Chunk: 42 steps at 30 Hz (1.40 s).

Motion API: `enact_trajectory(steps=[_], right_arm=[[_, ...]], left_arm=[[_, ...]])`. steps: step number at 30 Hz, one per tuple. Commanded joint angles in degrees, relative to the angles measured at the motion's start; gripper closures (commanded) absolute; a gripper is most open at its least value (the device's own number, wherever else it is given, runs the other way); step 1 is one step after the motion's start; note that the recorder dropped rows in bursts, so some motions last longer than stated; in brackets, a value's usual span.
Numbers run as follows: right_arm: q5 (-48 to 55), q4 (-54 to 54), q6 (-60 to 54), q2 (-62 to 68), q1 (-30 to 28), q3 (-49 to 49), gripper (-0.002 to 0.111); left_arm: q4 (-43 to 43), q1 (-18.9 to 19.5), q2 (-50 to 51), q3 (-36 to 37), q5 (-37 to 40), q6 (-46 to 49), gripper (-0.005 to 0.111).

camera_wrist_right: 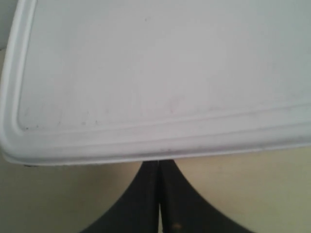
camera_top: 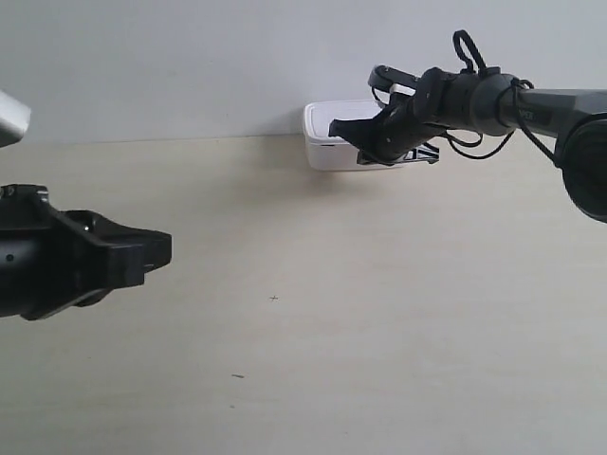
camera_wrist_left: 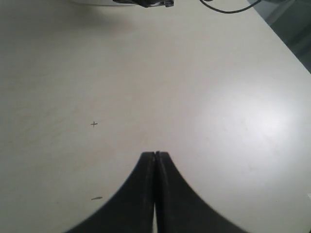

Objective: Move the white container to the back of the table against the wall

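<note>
The white container (camera_top: 327, 142) stands at the far edge of the table (camera_top: 313, 313), against the wall (camera_top: 190, 66). In the exterior view the arm at the right reaches over it, hiding its right part. The right wrist view shows its flat lid with a raised rim (camera_wrist_right: 160, 77) filling most of the frame. My right gripper (camera_wrist_right: 159, 162) is shut, its fingertips meeting just under the lid's near edge, at the box's side. My left gripper (camera_wrist_left: 155, 154) is shut with nothing in it, high over bare table at the exterior view's left (camera_top: 156, 251).
A small dark cross mark (camera_top: 274, 299) and a short dark speck (camera_top: 237, 376) lie on the table's middle. A black cable (camera_wrist_left: 228, 8) loops from the right arm. The table's edge (camera_wrist_left: 286, 43) runs along one side in the left wrist view.
</note>
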Motion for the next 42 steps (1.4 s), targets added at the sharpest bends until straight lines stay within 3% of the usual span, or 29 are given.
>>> enact_trajectory(steps=[1, 11, 21, 29, 34, 42], right_arm=[[-1.07, -0.58, 0.83, -0.18, 0.09, -0.65, 0.108], [5.39, -1.77, 2.38, -0.18, 0.23, -0.65, 0.108], [7.68, -17.35, 13.35, -6.0, 4.74, 5.75, 0.108], [-0.32, -24.14, 22.95, -18.76, 5.31, 22.87, 0.108], [-7.06, -24.98, 23.01, -30.65, 5.31, 38.01, 0.108], [-17.2, -24.87, 23.01, -54.11, 6.72, 61.65, 0.108]], left_arm=[[1.39, -0.34, -3.59, 1.9, 0.38, 0.23, 0.107], [2.95, -0.34, -8.12, 3.48, -0.64, 0.23, 0.107], [4.57, -0.34, -14.5, 6.93, 0.14, -0.03, 0.107], [3.74, -0.34, -28.19, 13.97, 2.49, -3.33, 0.107], [3.85, -0.34, -38.36, 17.31, 7.49, -8.95, 0.107], [4.5, -0.34, -53.27, 18.32, 13.86, -10.22, 0.107]])
